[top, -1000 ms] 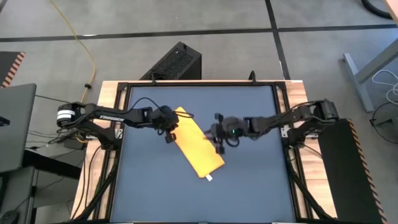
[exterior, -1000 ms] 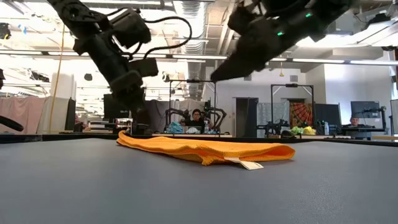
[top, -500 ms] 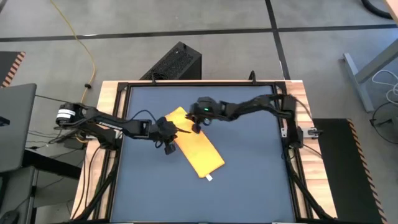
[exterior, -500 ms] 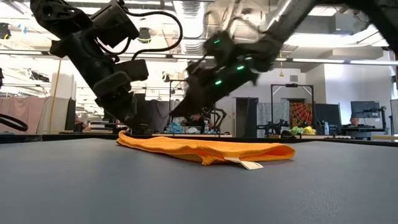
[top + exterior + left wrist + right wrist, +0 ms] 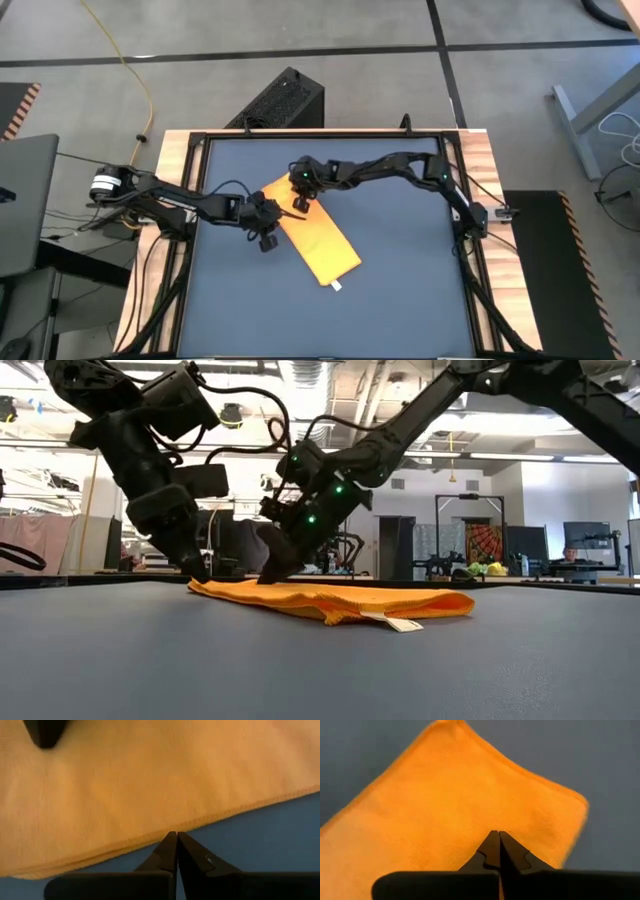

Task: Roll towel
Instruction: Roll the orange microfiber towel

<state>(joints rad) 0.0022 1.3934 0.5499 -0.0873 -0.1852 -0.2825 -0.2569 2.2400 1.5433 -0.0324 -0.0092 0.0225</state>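
On the counter [image 5: 400,290] the towel [image 5: 318,230] is laid flat, long axis running from 11 to 5 o'clock. Its 11 o'clock end is flanked by both claws, pressed together: left claw [image 5: 266,242] at the edge, right claw [image 5: 300,203] on the cloth, equally near.

A folded yellow-orange towel [image 5: 330,600] lies flat on the dark table [image 5: 320,670], with a small white tag [image 5: 397,625] sticking out at its near edge. The left pincer [image 5: 196,571] comes down at the cloth's left end, its tip at the edge where cloth meets table. Just beside it, the right pincer [image 5: 272,570] presses its closed tip down onto the towel's top surface, green lights glowing on the arm above. Beyond the table is a bright workshop, where a person [image 5: 318,550] sits at a far desk between other robot arms.
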